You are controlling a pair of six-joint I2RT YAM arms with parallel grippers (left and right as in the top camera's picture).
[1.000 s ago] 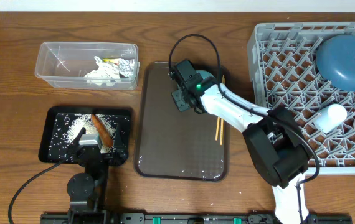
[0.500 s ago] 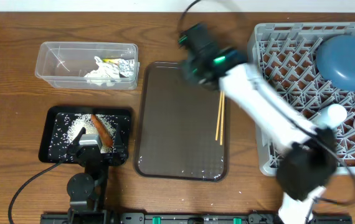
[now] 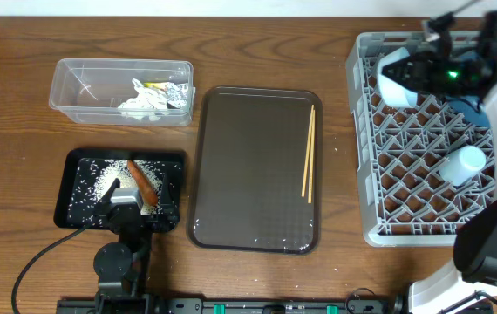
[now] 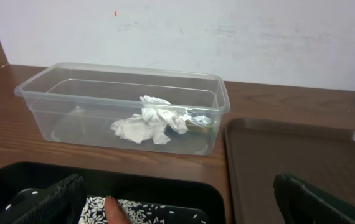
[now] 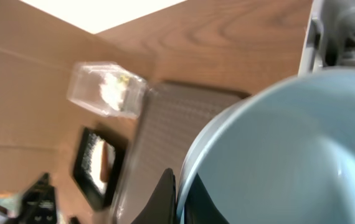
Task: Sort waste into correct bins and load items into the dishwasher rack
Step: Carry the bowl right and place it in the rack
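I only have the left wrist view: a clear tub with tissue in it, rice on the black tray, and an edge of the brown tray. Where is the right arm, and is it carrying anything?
Observer: The right gripper is over the far left corner of the grey rack, jaws shut on the rim of the small light blue bowl.
Operator: Are the chopsticks in the rack yet?
Observer: No. The chopsticks lie side by side on the brown tray, along its right edge.
Operator: Is anything else in the rack?
Observer: A white cup lies among the pegs, towards the right side.
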